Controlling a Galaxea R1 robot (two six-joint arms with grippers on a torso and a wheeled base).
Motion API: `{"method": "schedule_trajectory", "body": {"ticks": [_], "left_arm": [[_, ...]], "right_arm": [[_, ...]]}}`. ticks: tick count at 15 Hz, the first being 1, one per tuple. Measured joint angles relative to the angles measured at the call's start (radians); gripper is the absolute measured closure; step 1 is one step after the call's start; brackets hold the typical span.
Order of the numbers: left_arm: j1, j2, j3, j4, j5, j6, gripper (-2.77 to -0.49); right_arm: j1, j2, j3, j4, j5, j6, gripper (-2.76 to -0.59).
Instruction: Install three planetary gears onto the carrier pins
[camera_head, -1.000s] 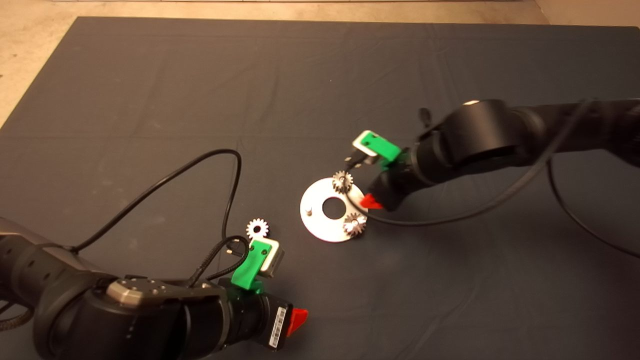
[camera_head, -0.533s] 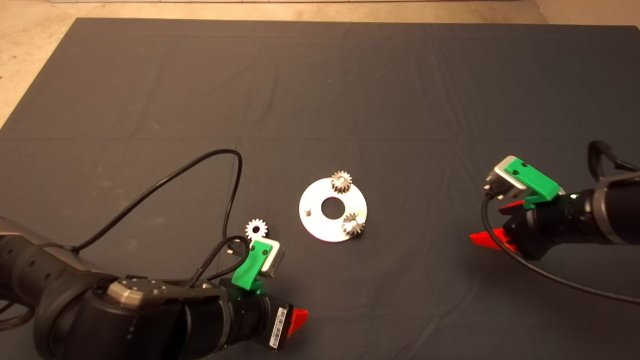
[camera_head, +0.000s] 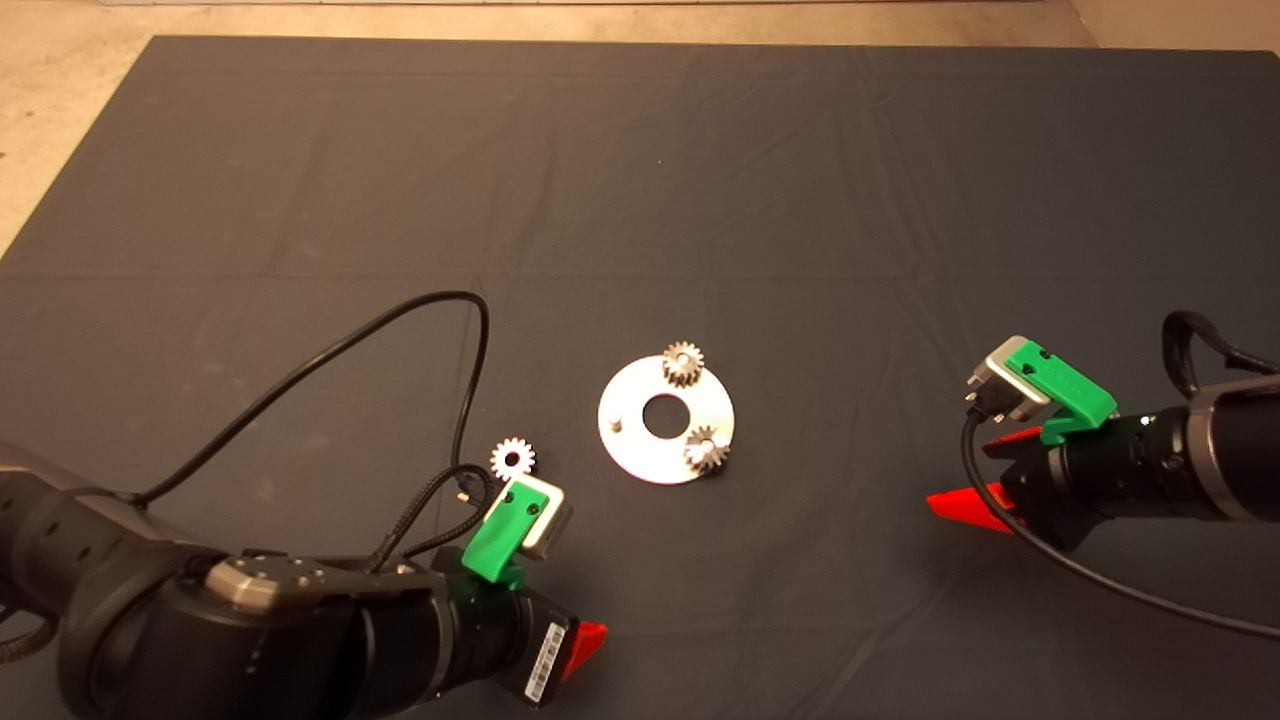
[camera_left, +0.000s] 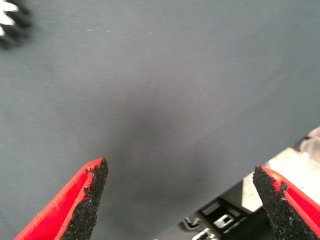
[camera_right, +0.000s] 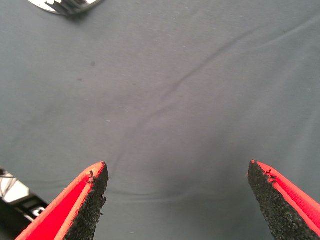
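The left hand (camera_head: 585, 640) hovers above the mat (camera_head: 640, 180), on the near left side of the disc (camera_head: 640, 455). Its two red fingers (camera_left: 82, 202) are spread wide apart and hold nothing. Only bare mat lies between them. A black cable (camera_head: 400, 320) loops up from this arm across the mat.

The right hand (camera_head: 965, 500) is out to the right of the disc, well apart from it. Its red fingers (camera_right: 85, 200) are wide open too, and nothing is in them. Its wrist view shows bare mat between the fingers and a bit of the disc at the far edge.

The round silver disc lies flat near the middle of the mat. It has a hole in its middle. Two gears sit on it, each on a pin. One gear (camera_head: 683, 364) is at the far edge of the disc. The other gear (camera_head: 706, 450) is at the near right edge. One carrier pin (camera_head: 618, 423) on the left side of the disc is bare and stands upright.

The third gear (camera_head: 513, 458) lies flat on the mat, to the left of the disc. It is just beside the left arm's green camera mount (camera_head: 500, 530).
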Motion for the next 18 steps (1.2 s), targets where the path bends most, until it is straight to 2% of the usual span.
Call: {"method": "schedule_trajectory", "body": {"ticks": [2, 3, 4, 6, 8, 11, 14, 15, 17, 18], "left_arm": [[-0.005, -0.027, 0.000, 0.000, 0.001, 0.042, -2.07], [-0.017, -0.040, 0.000, 0.000, 0.001, 0.062, -2.07], [-0.035, -0.051, 0.000, 0.000, 0.001, 0.076, -2.07], [-0.078, -0.066, 0.000, 0.000, 0.001, 0.115, -2.07], [-0.108, -0.083, 0.000, 0.000, -0.001, 0.151, -2.07], [-0.124, -0.148, 0.000, 0.000, 0.000, 0.228, -2.07], [-0.130, -0.205, 0.000, 0.007, 0.001, 0.282, -2.07], [-0.130, -0.217, 0.000, 0.027, 0.001, 0.298, -2.07], [-0.127, -0.232, 0.000, 0.081, 0.001, 0.323, -2.07], [-0.110, -0.234, 0.000, 0.110, 0.001, 0.327, -2.07]], "right_arm": [[0.000, -0.008, 0.004, 0.001, 0.003, 0.007, -2.06], [-0.003, -0.008, 0.006, 0.001, 0.004, 0.008, -2.06], [-0.014, -0.008, 0.006, 0.001, 0.005, 0.010, -2.06], [-0.060, -0.009, 0.010, 0.005, 0.006, 0.010, -2.06], [-0.063, -0.017, 0.011, 0.006, 0.015, 0.010, -2.06], [-0.063, -0.029, 0.011, 0.007, 0.038, 0.010, -2.06], [-0.063, -0.029, 0.012, 0.007, 0.044, 0.011, -2.06], [-0.063, -0.029, 0.012, 0.007, 0.045, 0.011, -2.06], [-0.065, -0.029, 0.012, 0.007, 0.055, 0.011, -2.06], [-0.074, -0.029, 0.012, 0.007, 0.068, 0.011, -2.06]]}}
